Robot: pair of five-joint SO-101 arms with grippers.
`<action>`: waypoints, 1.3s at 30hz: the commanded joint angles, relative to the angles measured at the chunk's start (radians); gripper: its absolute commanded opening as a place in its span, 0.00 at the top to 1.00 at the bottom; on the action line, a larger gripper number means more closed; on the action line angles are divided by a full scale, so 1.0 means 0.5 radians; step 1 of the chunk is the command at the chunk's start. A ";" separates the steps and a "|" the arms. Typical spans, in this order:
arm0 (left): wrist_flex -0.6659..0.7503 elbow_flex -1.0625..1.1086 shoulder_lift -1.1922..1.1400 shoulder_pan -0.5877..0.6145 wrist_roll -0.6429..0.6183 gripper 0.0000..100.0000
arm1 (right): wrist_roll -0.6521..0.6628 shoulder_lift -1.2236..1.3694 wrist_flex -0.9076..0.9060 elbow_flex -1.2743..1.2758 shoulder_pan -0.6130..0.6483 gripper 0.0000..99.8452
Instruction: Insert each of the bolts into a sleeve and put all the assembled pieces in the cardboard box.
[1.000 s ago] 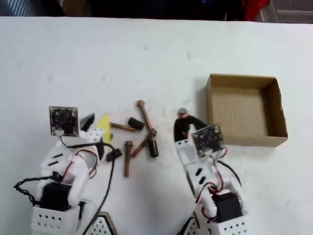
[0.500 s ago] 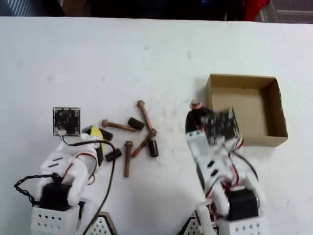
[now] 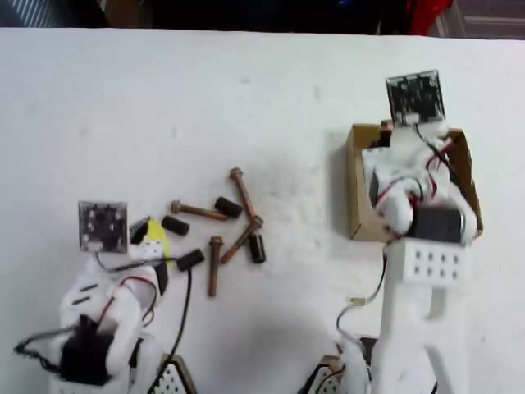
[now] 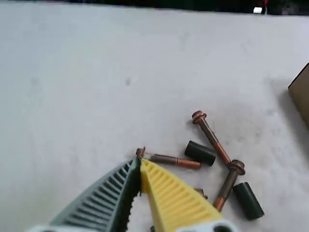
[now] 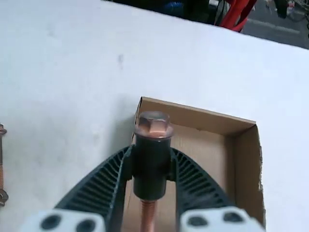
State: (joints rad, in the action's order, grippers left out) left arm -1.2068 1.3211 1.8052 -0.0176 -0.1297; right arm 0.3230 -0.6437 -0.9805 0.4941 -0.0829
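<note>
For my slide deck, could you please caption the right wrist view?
Right gripper holding a bolt-in-sleeve assembly at the open cardboard box.

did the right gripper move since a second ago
Yes. The right gripper went from beside the cardboard box to over it, carrying the sleeved bolt.

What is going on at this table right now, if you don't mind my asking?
The right gripper is clamped on one assembled piece, a bolt pushed through a black sleeve. It holds the piece above the cardboard box, not yet released. The left gripper sits low over the table, its tips closed beside the head of a loose bolt. Three more bolts and four sleeves lie unassembled nearby.
</note>
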 commanded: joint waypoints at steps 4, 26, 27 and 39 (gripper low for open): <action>-0.009 -0.015 0.029 0.232 0.009 0.98 | 0.126 0.446 0.002 -0.255 -0.075 0.98; 0.055 0.239 0.035 0.523 0.015 0.98 | 0.178 1.981 0.002 -1.083 -0.207 0.98; 0.061 0.245 0.035 0.523 0.015 0.98 | 0.178 1.993 0.002 -1.086 -0.198 0.98; 0.061 0.255 0.035 0.523 0.012 0.98 | 0.160 1.830 -0.005 -1.086 -0.094 0.77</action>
State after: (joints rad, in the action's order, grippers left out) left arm -1.2098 1.4515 1.8190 0.2325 -0.1158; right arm 0.3997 0.3705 -0.9805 -0.0046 -0.1458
